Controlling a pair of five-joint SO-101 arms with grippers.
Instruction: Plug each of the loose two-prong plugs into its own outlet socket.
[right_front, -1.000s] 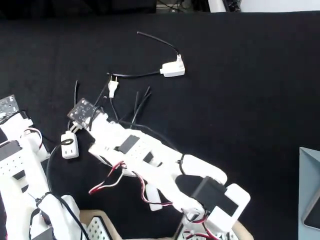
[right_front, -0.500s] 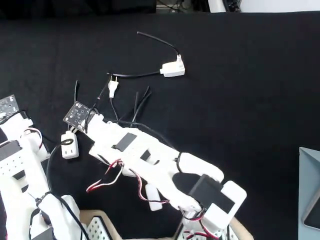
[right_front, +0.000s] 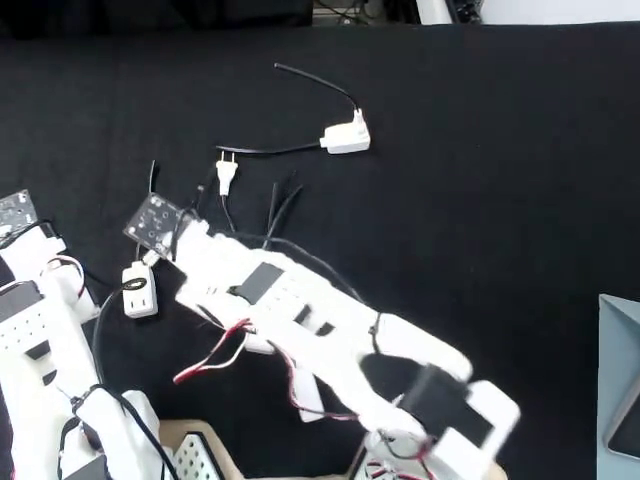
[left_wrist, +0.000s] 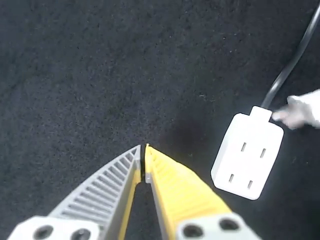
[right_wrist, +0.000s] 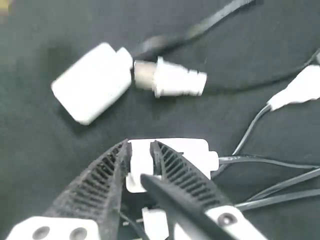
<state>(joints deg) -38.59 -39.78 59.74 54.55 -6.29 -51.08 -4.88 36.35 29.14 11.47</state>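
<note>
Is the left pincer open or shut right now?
Shut. On the left pincer the grey and yellow fingers touch at their tips, nothing between them.

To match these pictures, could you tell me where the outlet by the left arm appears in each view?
High view: outlet, lower left.
Left wrist view: outlet, beside the shut left gripper.
Right wrist view: likely the outlet, past the right gripper.
Shared landmark: its black cord.

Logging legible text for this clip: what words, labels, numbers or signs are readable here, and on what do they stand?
No text can be read.
circuit board on an arm's wrist, high view: tiny marks, too small to read.
outlet socket, left wrist view: slots, no print seen.
plug, right wrist view: blurred, no print made out.
</note>
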